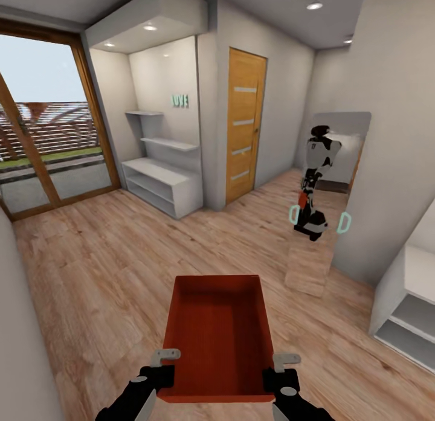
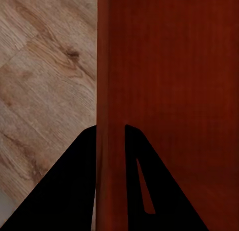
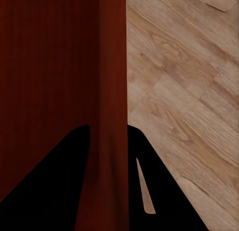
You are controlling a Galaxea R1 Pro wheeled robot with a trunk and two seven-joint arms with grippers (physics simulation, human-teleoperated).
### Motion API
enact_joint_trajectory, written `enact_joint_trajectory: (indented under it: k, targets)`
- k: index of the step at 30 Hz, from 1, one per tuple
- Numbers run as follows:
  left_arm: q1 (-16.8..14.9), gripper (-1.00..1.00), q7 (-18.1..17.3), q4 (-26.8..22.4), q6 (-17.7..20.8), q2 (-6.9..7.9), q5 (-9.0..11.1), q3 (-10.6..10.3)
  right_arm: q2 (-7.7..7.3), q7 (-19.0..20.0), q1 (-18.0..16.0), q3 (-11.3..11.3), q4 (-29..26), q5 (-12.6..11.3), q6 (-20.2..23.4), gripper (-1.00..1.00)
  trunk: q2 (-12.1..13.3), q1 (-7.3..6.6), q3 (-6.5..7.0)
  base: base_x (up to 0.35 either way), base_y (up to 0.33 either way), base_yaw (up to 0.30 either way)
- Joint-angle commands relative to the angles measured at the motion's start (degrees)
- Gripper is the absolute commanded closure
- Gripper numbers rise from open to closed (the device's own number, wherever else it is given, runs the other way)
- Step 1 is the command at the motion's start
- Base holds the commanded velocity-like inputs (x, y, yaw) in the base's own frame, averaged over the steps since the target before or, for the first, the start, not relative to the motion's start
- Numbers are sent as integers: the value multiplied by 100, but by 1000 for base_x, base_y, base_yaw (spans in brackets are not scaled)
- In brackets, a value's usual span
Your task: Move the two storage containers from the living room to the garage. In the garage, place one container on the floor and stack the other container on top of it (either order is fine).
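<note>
1. Light wood-plank floor (image 1: 90, 276) – runs across the whole room, from the glazed wall to the far corridor; its grain also shows in both wrist views beside the bin wall.
2. Tall wood-framed glass doors (image 1: 42, 137) – on the left of the head view, with a slatted fence and a strip of grass behind them.
3. White wall niche with shelves and a low open cabinet (image 1: 160, 185) – beside the glass doors, with small teal letters on the wall above.
4. Orange wooden door with pale horizontal strips (image 1: 244, 125) – shut, to the right of the niche.
5. Full-height wall mirror (image 1: 329, 185) – on the right-hand wall; it shows the robot's own reflection carrying something orange-red.
6. Orange-red rectangular shallow storage container (image 1: 214, 342) – open-topped and empty, held level above the wood floor, directly in front of the robot, between the two arms.
7. Left gripper (image 1: 162, 368) – nearly closed, clamped on the container's left side wall near the closest corner; the left wrist view shows one dark finger (image 2: 69, 191) on each face of the thin wall.
8. Right gripper (image 1: 279, 372) – likewise pinched on the right side wall, one finger (image 3: 164, 191) outside and one inside.
</note>
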Motion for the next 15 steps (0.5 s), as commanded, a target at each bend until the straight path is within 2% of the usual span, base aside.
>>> enact_joint_trajectory:
  k: [1, 15]
  targets:
    - [0, 100, 64, -27, -59, 19, -101, -41, -64, -84, -8, -55, 29, -192, -45, 100, -8, 5, -9, 323, 0, 0]
    - [0, 100, 64, -27, -59, 19, -101, -41, -68, -84, -9, -55, 29, -192, -45, 100, -8, 5, -9, 323, 0, 0]
